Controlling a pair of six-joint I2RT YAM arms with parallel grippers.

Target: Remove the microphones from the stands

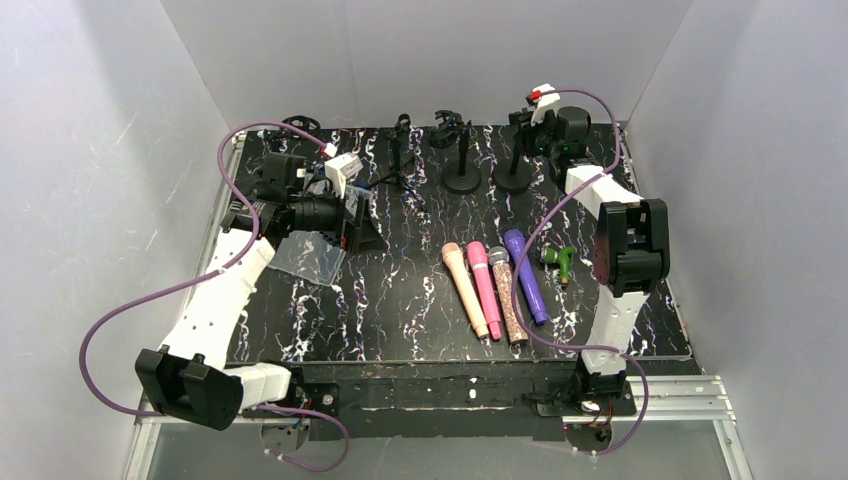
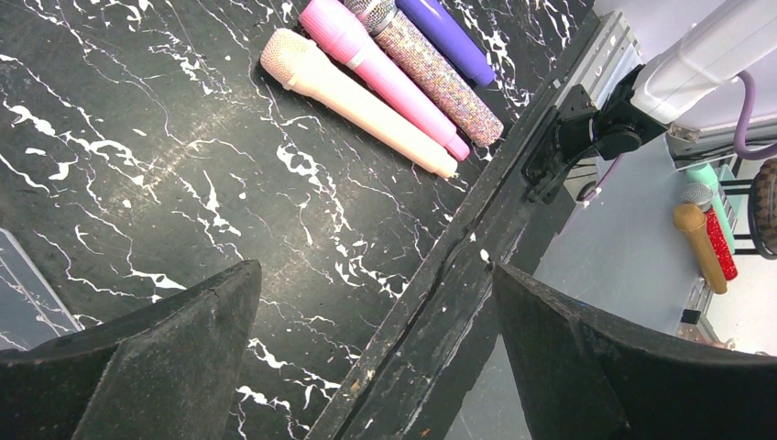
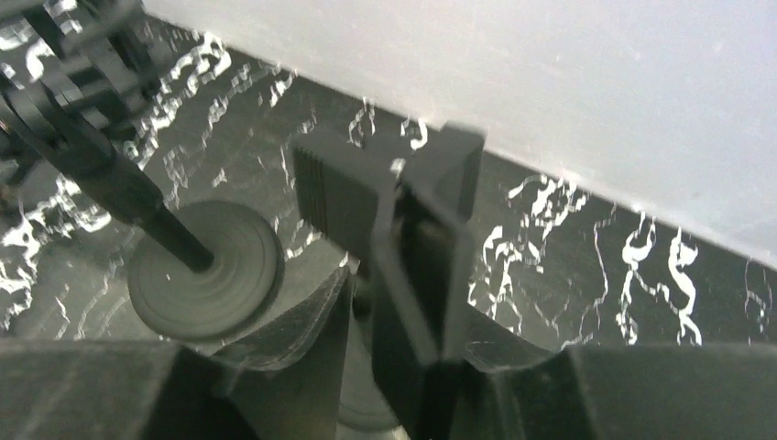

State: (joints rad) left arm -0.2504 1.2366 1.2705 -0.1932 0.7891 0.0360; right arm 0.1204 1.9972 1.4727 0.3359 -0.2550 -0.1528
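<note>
Marbled tabletop: left gripper spread, parked aside for room; right gripper at back-edge stand, perhaps pinching clip; we cannot tell.

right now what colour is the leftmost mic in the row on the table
Pale peach mic, clearest in the left wrist view.

2 white arms, black joints, purple cables
</note>
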